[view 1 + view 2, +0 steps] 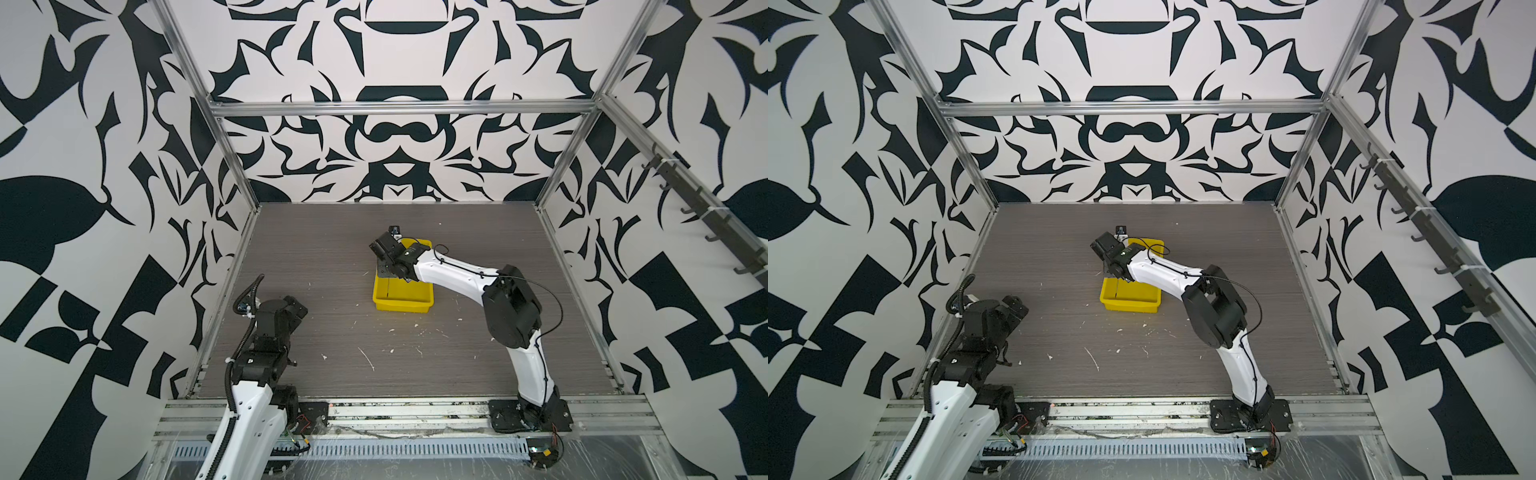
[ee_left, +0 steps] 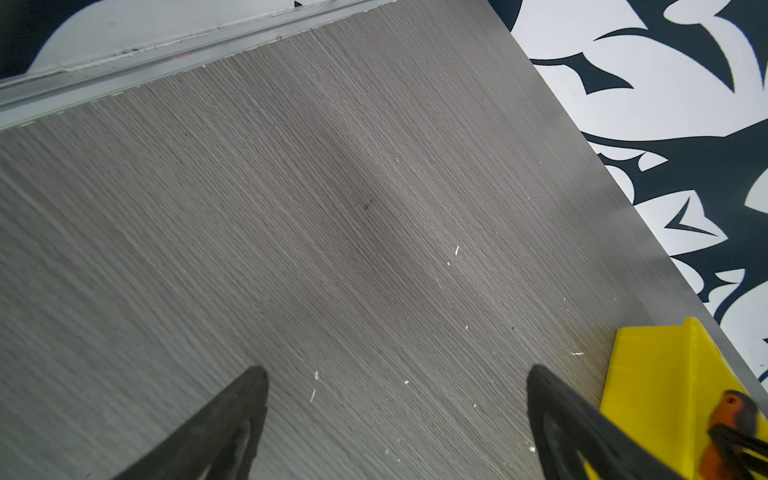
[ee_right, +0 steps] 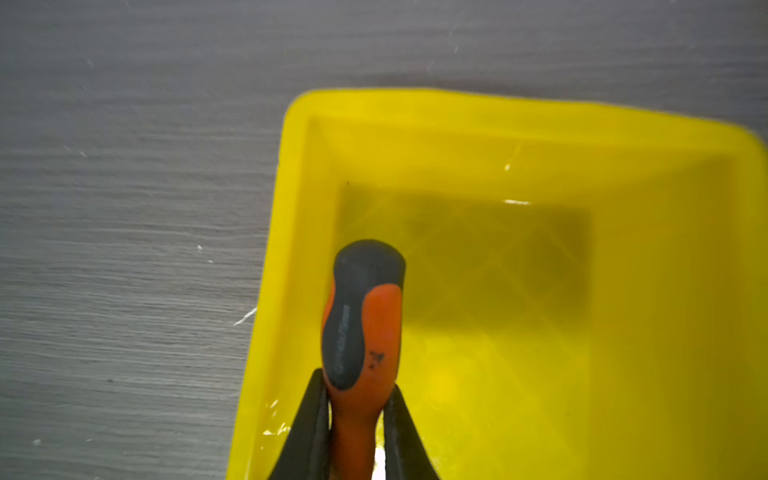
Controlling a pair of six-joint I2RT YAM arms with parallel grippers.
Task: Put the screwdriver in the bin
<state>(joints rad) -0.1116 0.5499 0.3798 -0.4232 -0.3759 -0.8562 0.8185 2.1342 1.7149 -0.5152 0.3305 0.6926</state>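
Orange screwdriver (image 3: 361,316), cap toward wrist camera, across fingers (image 3: 357,382)

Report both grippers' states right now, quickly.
Left gripper: open, holding nothing.
Right gripper: shut on the screwdriver, over the bin.

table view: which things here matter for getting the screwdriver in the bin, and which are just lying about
In the job: screwdriver; bin; right hand, shut on the screwdriver over the bin.
Lying about: white flecks on the table; left hand, open, holding nothing.
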